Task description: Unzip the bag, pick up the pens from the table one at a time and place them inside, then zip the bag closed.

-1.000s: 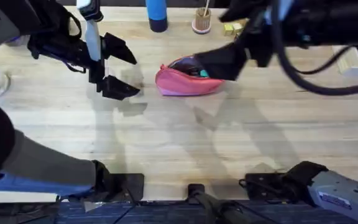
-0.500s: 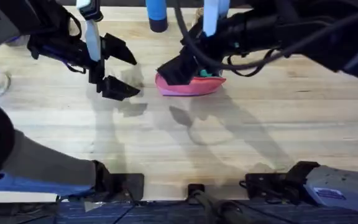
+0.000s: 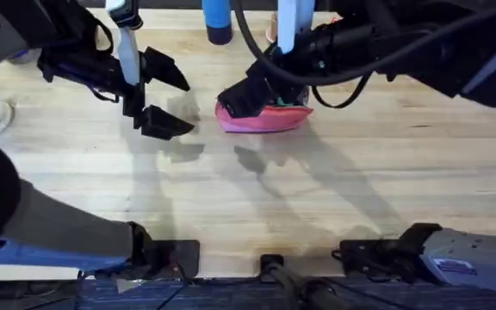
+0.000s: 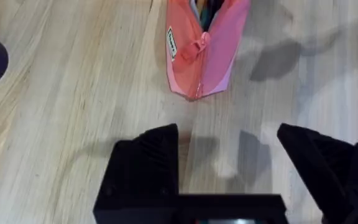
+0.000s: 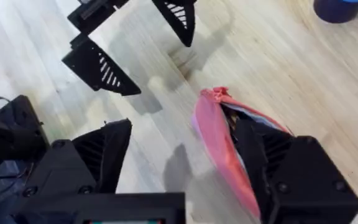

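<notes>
The pink bag (image 3: pixel 261 117) lies on the pale wooden worktop (image 3: pixel 317 198), toward the far middle, with its long side running left to right in the overhead view. Its zipper is partly undone: the left wrist view looks along the bag (image 4: pixel 205 46) from its closed end, where the small reddish pull (image 4: pixel 202 41) sits on the seam, and beyond it the mouth gapes with dark, greenish pens (image 4: pixel 209 6) showing inside. The right gripper (image 3: pixel 257 93) reaches in from the right and hangs over the bag's left half, its fingers spread wide; in the right wrist view one finger (image 5: pixel 263 152) stands at the open mouth of the bag (image 5: pixel 222 149) and the other finger (image 5: pixel 107 152) is out over bare wood, so the bag's near wall lies between them and nothing is clamped. The left gripper (image 3: pixel 164 93) hovers just to the left of the bag, well clear of it, fingers released and parted with only wood under them. A blue cylinder (image 3: pixel 216 19) stands at the far edge behind the bag.
</notes>
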### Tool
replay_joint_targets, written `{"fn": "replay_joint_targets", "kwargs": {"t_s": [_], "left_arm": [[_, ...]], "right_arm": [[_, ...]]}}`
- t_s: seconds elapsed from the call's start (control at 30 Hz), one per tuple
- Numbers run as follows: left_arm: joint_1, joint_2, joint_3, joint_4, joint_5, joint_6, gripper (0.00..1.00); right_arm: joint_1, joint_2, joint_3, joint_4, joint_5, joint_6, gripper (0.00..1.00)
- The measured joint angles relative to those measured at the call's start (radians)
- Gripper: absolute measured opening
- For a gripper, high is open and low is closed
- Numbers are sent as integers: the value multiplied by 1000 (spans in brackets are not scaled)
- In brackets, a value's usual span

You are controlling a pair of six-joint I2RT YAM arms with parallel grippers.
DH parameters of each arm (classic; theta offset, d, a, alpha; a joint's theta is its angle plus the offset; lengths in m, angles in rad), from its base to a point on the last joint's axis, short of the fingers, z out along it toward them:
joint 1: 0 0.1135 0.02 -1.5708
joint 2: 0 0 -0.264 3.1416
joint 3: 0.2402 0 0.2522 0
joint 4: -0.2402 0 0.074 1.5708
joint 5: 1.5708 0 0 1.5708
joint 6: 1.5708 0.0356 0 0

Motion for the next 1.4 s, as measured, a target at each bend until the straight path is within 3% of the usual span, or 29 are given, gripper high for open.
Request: {"fn": "replay_joint_targets", "kwargs": {"t_s": [0.7, 1.2, 1.4], "left_arm": [[0, 0, 0, 1, 0, 0, 995], [0, 0, 0, 1, 0, 0, 995], [0, 0, 0, 1, 0, 0, 995]], "right_arm": [[0, 38, 16, -4, 16, 59, 997], [0, 309, 331, -224, 16, 84, 996], [1, 396, 346, -218, 16, 56, 996]]}}
